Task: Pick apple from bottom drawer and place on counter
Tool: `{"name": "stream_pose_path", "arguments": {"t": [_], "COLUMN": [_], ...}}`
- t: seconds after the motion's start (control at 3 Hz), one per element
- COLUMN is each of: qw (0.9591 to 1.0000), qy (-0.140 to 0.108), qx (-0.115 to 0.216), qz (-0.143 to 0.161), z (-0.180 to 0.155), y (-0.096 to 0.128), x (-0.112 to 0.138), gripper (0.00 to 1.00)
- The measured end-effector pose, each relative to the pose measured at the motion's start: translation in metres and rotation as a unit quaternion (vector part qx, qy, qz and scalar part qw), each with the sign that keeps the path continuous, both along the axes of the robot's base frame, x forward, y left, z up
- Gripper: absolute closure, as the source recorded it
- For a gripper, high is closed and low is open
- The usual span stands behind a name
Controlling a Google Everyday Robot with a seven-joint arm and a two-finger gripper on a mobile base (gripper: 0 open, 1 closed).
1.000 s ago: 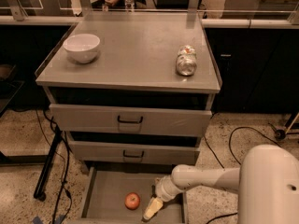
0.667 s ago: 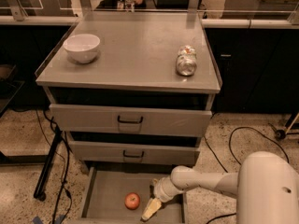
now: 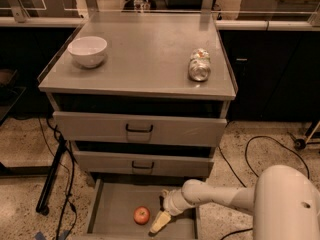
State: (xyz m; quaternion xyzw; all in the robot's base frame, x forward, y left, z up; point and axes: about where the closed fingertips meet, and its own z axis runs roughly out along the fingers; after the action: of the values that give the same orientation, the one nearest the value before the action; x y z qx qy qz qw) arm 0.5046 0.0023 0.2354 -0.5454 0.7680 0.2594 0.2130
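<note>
A small red apple [image 3: 141, 215] lies on the floor of the open bottom drawer [image 3: 112, 204], near its middle. My gripper [image 3: 159, 222] reaches down into the drawer just right of the apple, close to it, with a small gap showing between them. The pale arm runs in from the lower right. The counter [image 3: 145, 54] is the flat grey cabinet top above.
A white bowl [image 3: 87, 51] stands at the counter's left and a crushed silver can [image 3: 199, 64] lies at its right. Two upper drawers with black handles [image 3: 139, 129] are pushed in. Black cables and a stand leg [image 3: 52, 174] run along the floor at left.
The camera has not shifted. The gripper stays beside the apple in the bottom drawer, with no clear change in its place.
</note>
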Motion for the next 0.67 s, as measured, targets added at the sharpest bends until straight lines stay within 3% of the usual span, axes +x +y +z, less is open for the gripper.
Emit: {"name": "stream_pose_path", "arguments": {"t": [0.33, 0.67], "qw": [0.9991, 0.9991], "qy": [-0.037, -0.037], "qx": [0.019, 0.019], "qz": [-0.008, -0.008], "z": [-0.0111, -0.0111], "y": [0.0089, 0.0089], "x": [0.0234, 0.0234], "gripper": [0.00, 0.00]}}
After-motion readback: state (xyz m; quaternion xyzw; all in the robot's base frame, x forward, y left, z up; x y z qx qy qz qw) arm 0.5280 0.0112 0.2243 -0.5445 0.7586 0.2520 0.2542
